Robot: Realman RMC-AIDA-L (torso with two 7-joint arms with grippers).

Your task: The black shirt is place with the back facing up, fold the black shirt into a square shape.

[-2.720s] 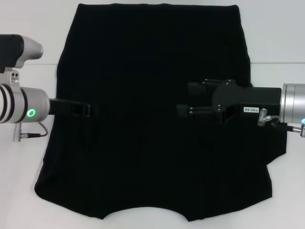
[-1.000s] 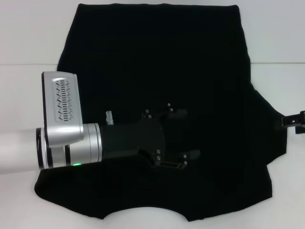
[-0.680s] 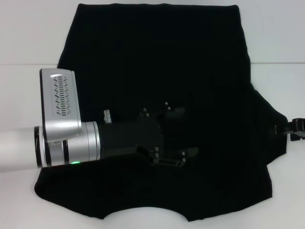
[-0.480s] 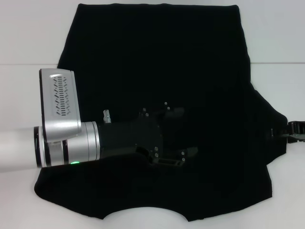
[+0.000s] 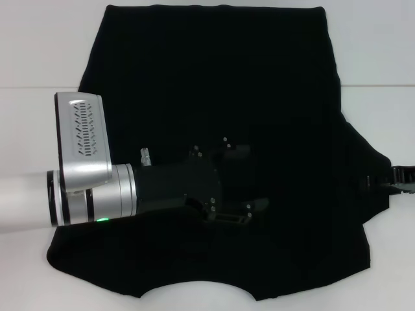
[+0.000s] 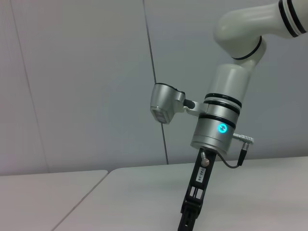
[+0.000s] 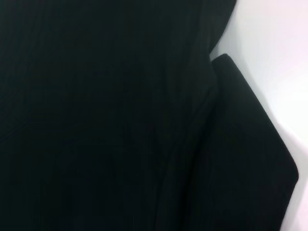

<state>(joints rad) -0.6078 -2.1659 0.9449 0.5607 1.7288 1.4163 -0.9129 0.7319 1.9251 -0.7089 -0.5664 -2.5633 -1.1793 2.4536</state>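
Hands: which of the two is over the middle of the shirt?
The left hand, fingers spread, is over the middle of the black shirt. The right hand is off at the shirt's sleeve edge on the robot's right.

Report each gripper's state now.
Left gripper: open, over the middle of the black shirt, holding nothing.
Right gripper: at the shirt's right sleeve edge; cannot tell.

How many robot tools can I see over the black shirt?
2. The left tool is above the middle of the black shirt; the right tool is at the shirt's right sleeve edge.
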